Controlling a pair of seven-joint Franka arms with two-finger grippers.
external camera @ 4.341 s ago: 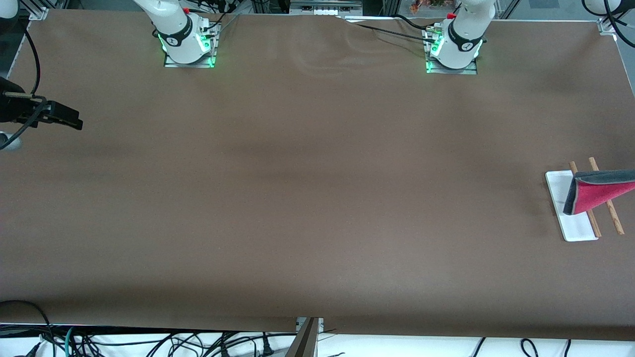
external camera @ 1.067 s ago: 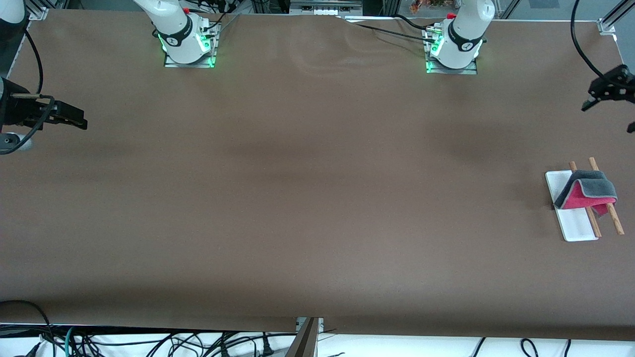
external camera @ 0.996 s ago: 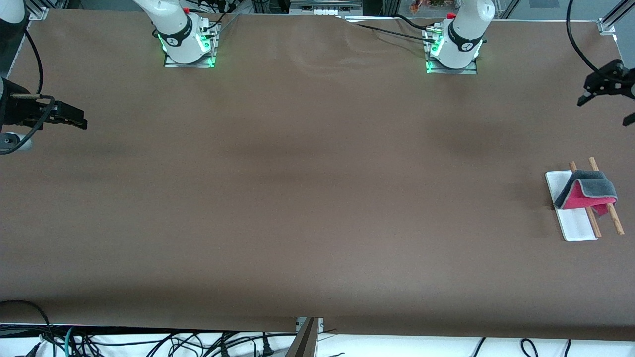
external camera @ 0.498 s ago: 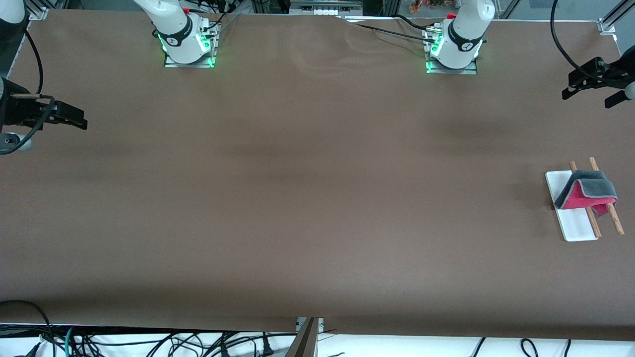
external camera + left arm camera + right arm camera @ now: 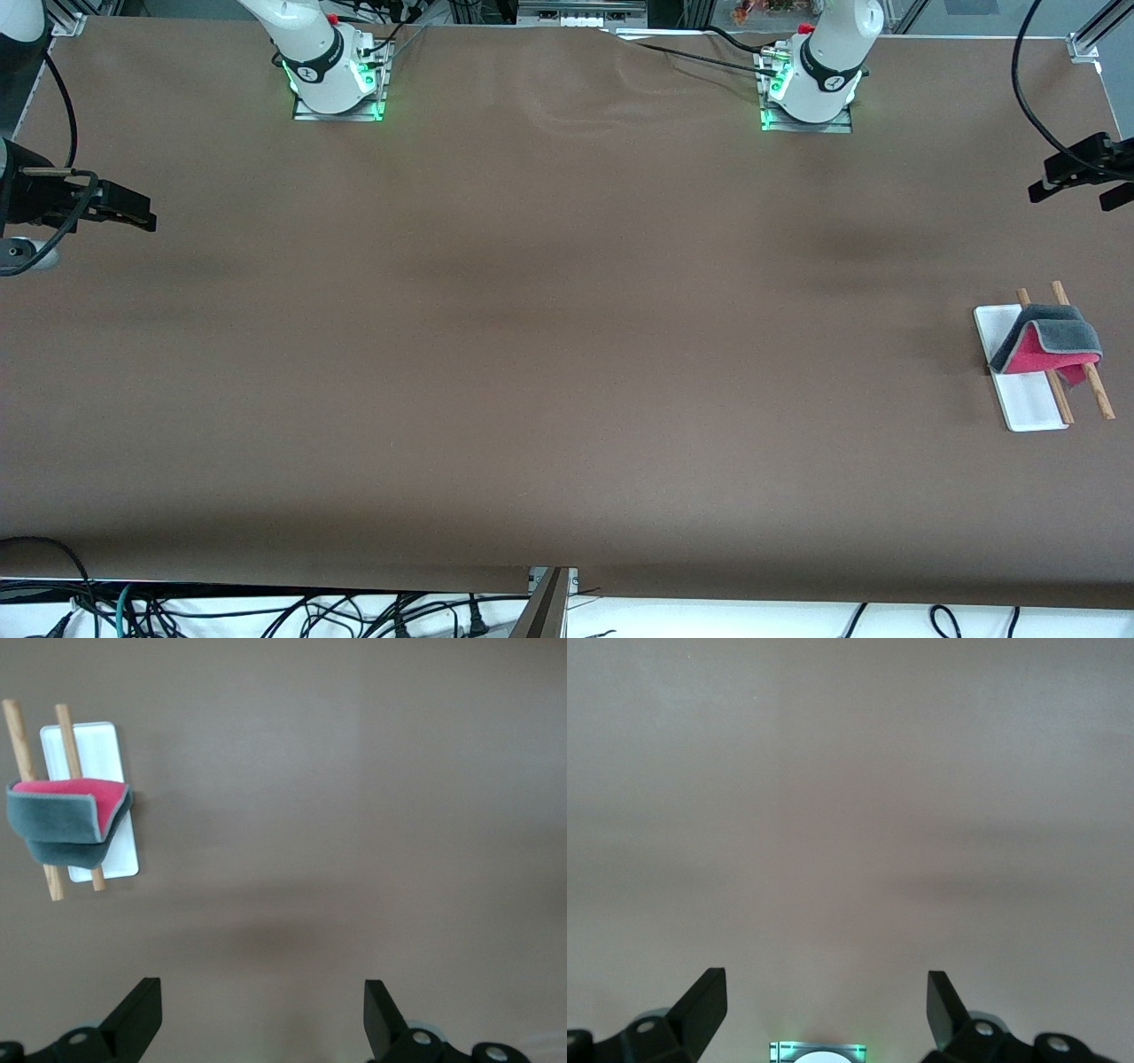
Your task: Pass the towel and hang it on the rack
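The towel (image 5: 1050, 341), pink-red inside and dark grey outside, hangs folded over the two brown rods of the rack (image 5: 1099, 394), whose white base (image 5: 1028, 408) lies at the left arm's end of the table. The towel (image 5: 71, 815) and the rack's base (image 5: 102, 744) also show in the left wrist view. My left gripper (image 5: 1076, 188) is open and empty, up in the air over the table's edge, well apart from the rack; it shows open in the left wrist view (image 5: 263, 1019). My right gripper (image 5: 133, 215) waits open and empty at the right arm's end, as the right wrist view (image 5: 827, 1010) shows.
The two arm bases (image 5: 337, 80) (image 5: 811, 89) stand along the table's edge farthest from the front camera. The right arm's base (image 5: 818, 1052) shows between the fingers in the right wrist view. Cables hang below the table's near edge (image 5: 266, 611).
The left gripper let go of the towel, which now lies folded over the rods, and lifted away from the rack. In the last half second it shifted toward the table's end. The right arm stayed.
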